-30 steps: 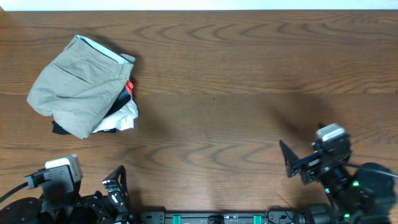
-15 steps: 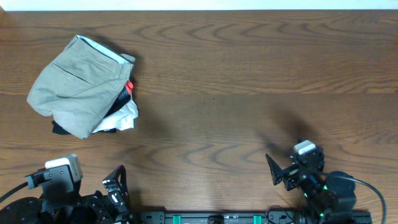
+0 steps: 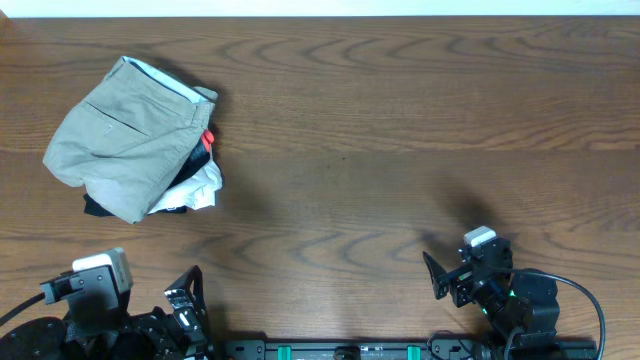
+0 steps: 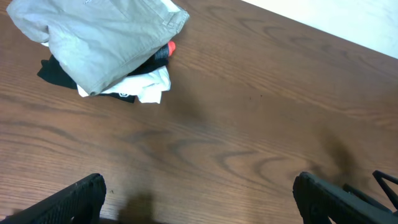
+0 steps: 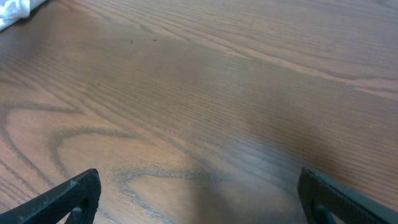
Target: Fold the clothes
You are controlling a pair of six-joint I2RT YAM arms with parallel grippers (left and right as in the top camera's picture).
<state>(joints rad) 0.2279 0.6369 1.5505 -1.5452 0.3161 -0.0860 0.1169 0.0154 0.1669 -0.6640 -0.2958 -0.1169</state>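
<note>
The khaki shorts (image 3: pixel 125 135) lie folded into a compact bundle at the far left of the table, with the pale blue waistband showing along the top edge. They rest on a pile of white and black garments. The left wrist view has the shorts (image 4: pixel 99 37) at its top left. My left gripper (image 4: pixel 202 206) is open near the front edge, well short of the bundle, with only bare wood between its fingers (image 3: pixel 186 300). My right gripper (image 5: pixel 199 202) is open too, low at the front right (image 3: pixel 447 281), over bare wood far from the shorts.
The pile of white and black garments (image 3: pixel 192 188) with a red bit (image 3: pixel 209 138) pokes out under the shorts' right side. A corner of white cloth (image 5: pixel 12 12) shows in the right wrist view. The wooden table (image 3: pixel 400 150) stretches right of the bundle.
My right arm has drawn back toward the front edge and a little to the left, staying open. The left arm and the shorts have not moved.
</note>
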